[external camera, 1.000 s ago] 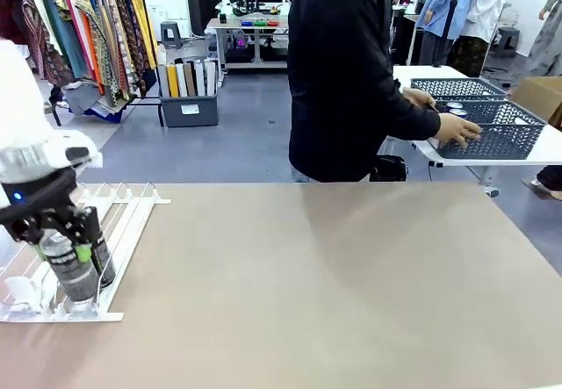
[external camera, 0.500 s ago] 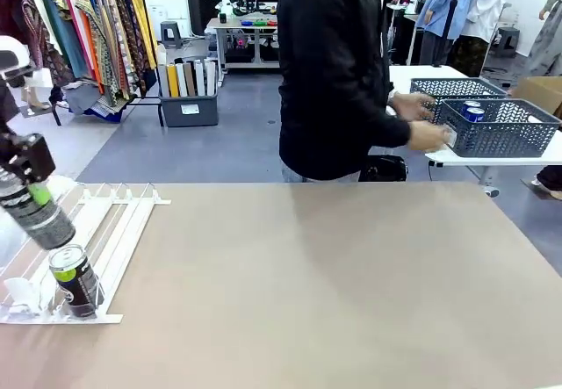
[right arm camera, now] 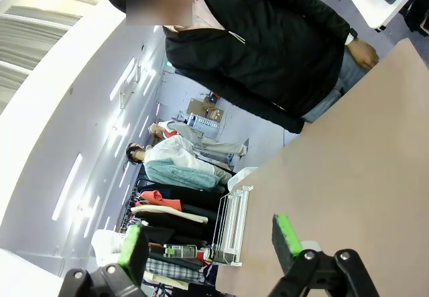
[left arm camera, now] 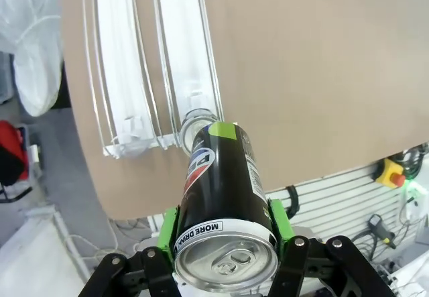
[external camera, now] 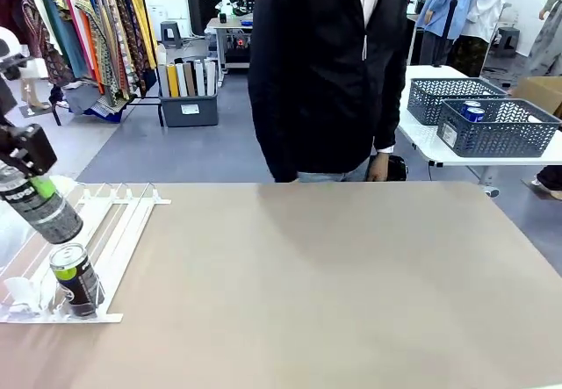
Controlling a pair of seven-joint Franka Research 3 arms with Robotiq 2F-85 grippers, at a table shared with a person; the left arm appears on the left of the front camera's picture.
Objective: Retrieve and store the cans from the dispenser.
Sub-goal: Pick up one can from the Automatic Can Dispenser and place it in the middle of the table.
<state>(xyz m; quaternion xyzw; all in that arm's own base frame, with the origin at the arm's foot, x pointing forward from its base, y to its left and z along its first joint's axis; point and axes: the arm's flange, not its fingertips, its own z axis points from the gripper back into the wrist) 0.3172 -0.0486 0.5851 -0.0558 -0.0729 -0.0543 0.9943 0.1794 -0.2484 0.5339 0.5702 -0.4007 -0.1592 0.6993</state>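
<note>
We look across a long tan bench (external camera: 351, 301) into a robotics lab set up like a shop floor, with a grey floor (external camera: 219, 147), a rail of colourful garments (external camera: 97, 29), a grey bin of rolled stock (external camera: 189, 108), lattice baskets (external camera: 496, 134) on a white side table (external camera: 420, 146), and an emergency-stop button (left arm camera: 389, 171).

Your table (external camera: 334, 284) lies bare across its middle and right side, so a gripper can pass there freely. At the left edge, the dispenser (external camera: 123, 222) takes up the far corner, with one can (external camera: 77, 279) upright at its near end and the left gripper (external camera: 33, 187), clamped on a second can (external camera: 57, 218), tilted just above it. A person (external camera: 325, 73) stands against the middle of the far edge.
</note>
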